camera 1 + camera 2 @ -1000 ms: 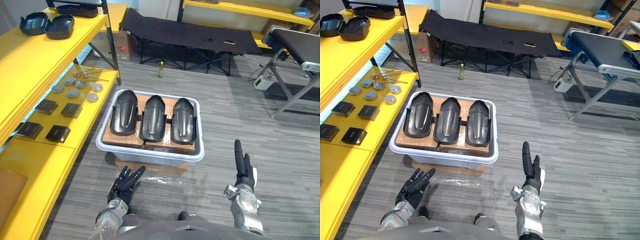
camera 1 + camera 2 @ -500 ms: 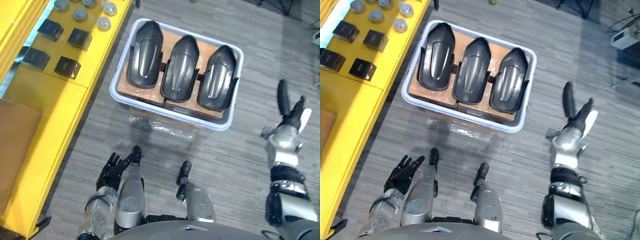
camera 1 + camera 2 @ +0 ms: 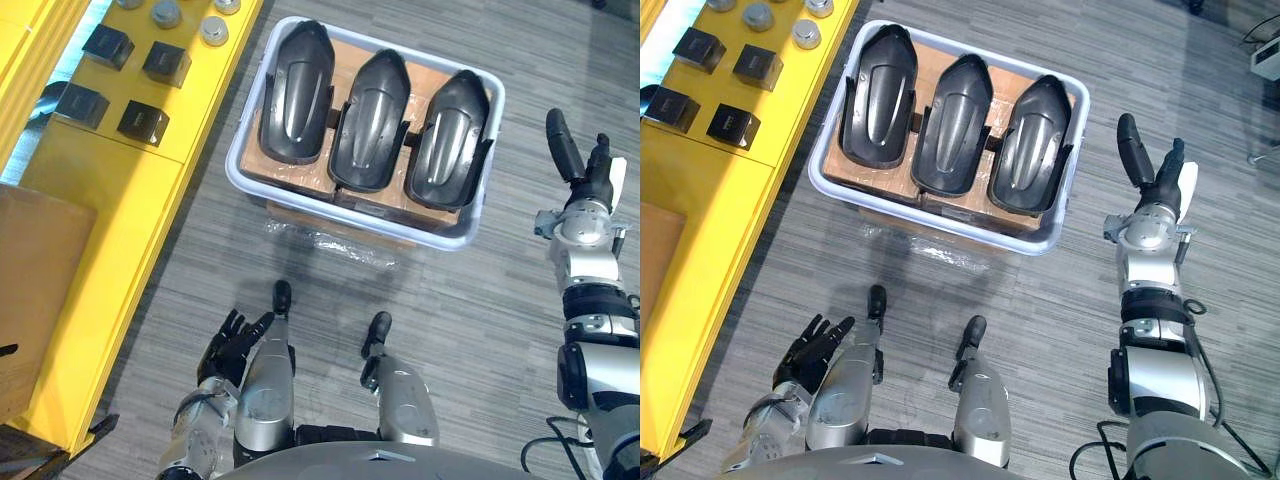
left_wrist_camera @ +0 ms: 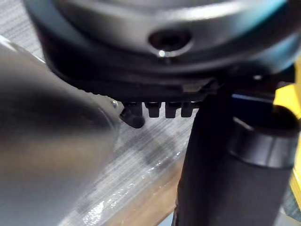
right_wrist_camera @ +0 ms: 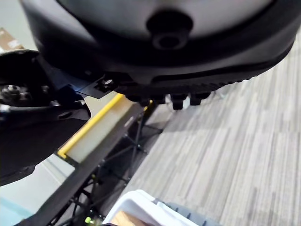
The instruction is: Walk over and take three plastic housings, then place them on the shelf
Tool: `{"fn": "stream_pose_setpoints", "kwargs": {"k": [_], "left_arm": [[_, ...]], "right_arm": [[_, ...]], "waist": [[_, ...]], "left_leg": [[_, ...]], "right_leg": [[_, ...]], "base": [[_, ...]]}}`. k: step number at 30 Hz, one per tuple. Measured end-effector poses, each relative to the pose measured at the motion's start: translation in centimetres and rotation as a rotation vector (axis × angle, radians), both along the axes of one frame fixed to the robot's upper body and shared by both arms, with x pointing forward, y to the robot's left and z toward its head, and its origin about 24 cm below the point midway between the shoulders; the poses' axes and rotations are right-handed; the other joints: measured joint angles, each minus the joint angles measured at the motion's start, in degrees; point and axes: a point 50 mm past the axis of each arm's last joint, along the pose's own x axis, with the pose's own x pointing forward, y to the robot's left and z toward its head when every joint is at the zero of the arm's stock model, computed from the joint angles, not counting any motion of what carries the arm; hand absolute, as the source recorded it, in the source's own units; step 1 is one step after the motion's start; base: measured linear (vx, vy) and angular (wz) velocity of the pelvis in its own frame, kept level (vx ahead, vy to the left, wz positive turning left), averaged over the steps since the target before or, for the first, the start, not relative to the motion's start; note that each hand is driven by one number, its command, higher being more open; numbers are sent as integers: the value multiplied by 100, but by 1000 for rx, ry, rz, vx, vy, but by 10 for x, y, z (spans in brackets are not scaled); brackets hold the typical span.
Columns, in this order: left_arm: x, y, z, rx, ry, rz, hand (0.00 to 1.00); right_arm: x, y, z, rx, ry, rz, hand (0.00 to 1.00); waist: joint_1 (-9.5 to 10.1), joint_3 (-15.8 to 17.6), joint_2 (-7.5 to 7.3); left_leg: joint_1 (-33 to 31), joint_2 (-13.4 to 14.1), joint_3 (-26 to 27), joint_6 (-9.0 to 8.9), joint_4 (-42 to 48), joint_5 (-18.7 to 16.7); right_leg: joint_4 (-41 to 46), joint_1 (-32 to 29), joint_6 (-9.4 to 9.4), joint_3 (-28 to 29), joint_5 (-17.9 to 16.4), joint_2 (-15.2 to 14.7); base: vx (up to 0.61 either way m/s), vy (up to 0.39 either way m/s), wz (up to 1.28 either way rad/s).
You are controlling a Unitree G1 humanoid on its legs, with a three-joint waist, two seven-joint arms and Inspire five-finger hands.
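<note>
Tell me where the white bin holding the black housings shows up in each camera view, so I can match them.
Left eye view: the white bin sits upper centre, on the floor.
Right eye view: upper centre again.
Left wrist view: I cannot make it out.
Right wrist view: a white corner of it.
Shared landmark: the yellow shelf, left of the bin in both eye views.

The housings [image 3: 368, 120] are black, the tub [image 3: 340, 212] white, the cardboard [image 3: 346, 58] brown, the shelf [image 3: 110, 200] yellow, the floor [image 3: 470, 330] grey-striped.
</note>
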Motion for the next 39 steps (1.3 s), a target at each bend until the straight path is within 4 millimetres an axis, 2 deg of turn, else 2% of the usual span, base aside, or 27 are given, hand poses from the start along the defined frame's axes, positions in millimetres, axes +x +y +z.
{"fn": "stream_pose_setpoints", "kwargs": {"k": [6,12,20,27,39], "left_arm": [[0,-3,-1,-4,-3,-12,100],[6,-6,-1,-27,-12,-10,100],[6,-8,-1,-19,-15,-27,100],[6,-9,-1,-26,-15,-29,100],[6,-11,-2,-43,-17,-21,100]], "right_arm": [[10,3,8,-59,66,35,100],[20,2,47,-227,89,98,100],[28,16,36,-432,302,236,100],[18,-5,41,-544,438,196,100],[12,-20,33,-487,523,113,100]], "waist": [[70,6,10],[140,57,95],[168,57,99],[255,71,123],[286,82,149]], "left_leg": [[-91,-5,-49,58,5,74],[-293,-4,-128,59,7,142],[-354,4,-154,52,8,147],[-397,7,-200,58,8,161],[-474,5,-254,51,8,183]], "right_leg": [[45,-80,-5,-49,3,-7],[119,-274,-25,-101,-8,-10],[198,-356,-79,-134,-48,-13],[198,-371,-83,-191,-50,-8],[209,-422,-97,-261,-59,-12]], "base": [[1,-17,4],[-3,-32,6],[10,-46,1],[9,-45,3],[7,-36,2]]}}
